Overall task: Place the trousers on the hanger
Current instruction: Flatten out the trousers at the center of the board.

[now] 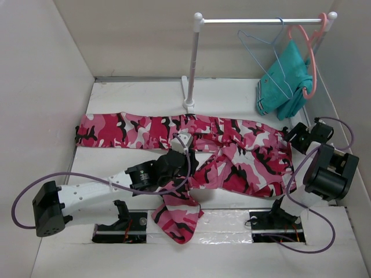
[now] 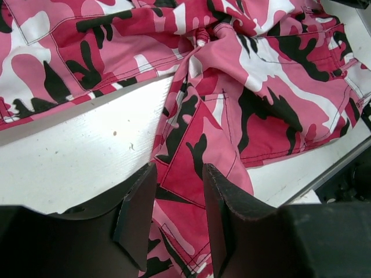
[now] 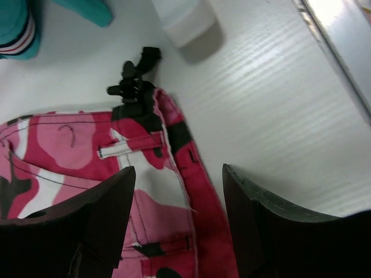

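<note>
Pink-red-white-black camo trousers [image 1: 232, 136] lie flat on the counter [image 1: 145, 98], nothing on the hanger [image 1: 255, 52] yet. One leg runs out straight to the left, the waist end sits at the right, and the other leg is folded back toward the near edge, between the two arm bases. The light-blue wire hanger hangs by its hook from the rail [image 1: 261, 21] at the back right. It is bare and well apart from the trousers. Beside it a salmon hanger [image 1: 313, 63] carries a teal garment [image 1: 284, 81]; neither is ours. Left gripper [image 2: 174, 214] is over the crotch area where the legs split. Its jaws are apart and well above the near leg; no fabric runs between the fingers [image 2: 136, 214], and I see no pinch. Right gripper [image 3: 177, 214] hovers at the waistband corner, near a black clip [image 3: 133, 78] on the edge. Its jaws are wide open, holding nothing, with the belt-loop area right under them. My read: early stage, pre-grasp on both sides. Nothing of the task proper is done. What's left is pretty much everything: secure the fabric, get the hanger off the rail or bring the trousers up to it, feed a leg or the folded pair over the bottom wire, then leave it draped evenly. The bunched fold at the crotch will likely need straightening first, otherwise the drape comes out lopsided.
</note>
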### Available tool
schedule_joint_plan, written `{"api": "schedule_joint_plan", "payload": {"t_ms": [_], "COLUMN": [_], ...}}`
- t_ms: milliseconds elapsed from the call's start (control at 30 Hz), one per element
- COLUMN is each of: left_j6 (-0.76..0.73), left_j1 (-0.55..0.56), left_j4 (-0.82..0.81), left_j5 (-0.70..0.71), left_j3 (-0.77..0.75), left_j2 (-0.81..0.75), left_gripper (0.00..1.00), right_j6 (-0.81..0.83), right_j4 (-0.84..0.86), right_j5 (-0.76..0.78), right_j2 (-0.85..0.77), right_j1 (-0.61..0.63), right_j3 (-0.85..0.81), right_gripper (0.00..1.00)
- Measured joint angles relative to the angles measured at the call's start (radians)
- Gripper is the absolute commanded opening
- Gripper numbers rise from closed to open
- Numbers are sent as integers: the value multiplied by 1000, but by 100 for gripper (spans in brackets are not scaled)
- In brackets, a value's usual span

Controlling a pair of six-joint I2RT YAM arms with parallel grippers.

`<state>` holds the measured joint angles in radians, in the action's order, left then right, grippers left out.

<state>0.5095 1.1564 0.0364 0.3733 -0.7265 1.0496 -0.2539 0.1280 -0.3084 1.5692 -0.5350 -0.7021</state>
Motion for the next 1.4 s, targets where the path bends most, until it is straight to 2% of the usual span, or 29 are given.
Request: {"api": "schedule_joint_plan", "payload": {"t_ms": [167, 300, 467, 500, 567, 600, 667, 967, 1167, 1333, 1367, 1400], "left_j6": [-1, -2, -2, -2, -1, -1, 2, 36, 62, 84, 91, 97], "left_j1": [0, -5, -20, -23, -33, -36, -40, -40, -40, -5, 10, 25], "left_j4": [-19, -42, -63, -66, -70, -71, -72, -44, 33, 111, 133, 161], "left_j5": [0, 3, 13, 15, 19, 21, 20, -6, -32, -21, -21, -23], "left_j3": [28, 41, 68, 75, 87, 90, 96, 118, 143, 138, 132, 121], "left_j2": [-18, -45, -97, -108, -124, -127, -129, -116, -108, -118, -117, -112], "left_gripper": [35, 35, 35, 35, 34, 34, 34, 33, 33, 33, 33, 32], "right_j6": [0, 8, 19, 19, 22, 21, 13, -38, -50, -66, -69, -76], "right_j4": [-21, -56, -92, -97, -106, -109, -107, -106, -119, -120, -123, -125], "right_j5": [-70, -117, -151, -156, -162, -164, -180, -142, -61, 2, 9, 14], "right_j2": [74, 112, 134, 138, 143, 143, 142, -5, 55, 119, 131, 144], "right_j1": [-2, -2, -3, -3, -7, -8, -14, -34, -42, -58, -61, -61], "right_j3": [-72, -115, -136, -138, -143, -143, -141, -157, -301, -320, -325, -335], "right_gripper": [65, 58, 37, 28, 21, 7, 0, 0, 0, 0, 2, 28]}}
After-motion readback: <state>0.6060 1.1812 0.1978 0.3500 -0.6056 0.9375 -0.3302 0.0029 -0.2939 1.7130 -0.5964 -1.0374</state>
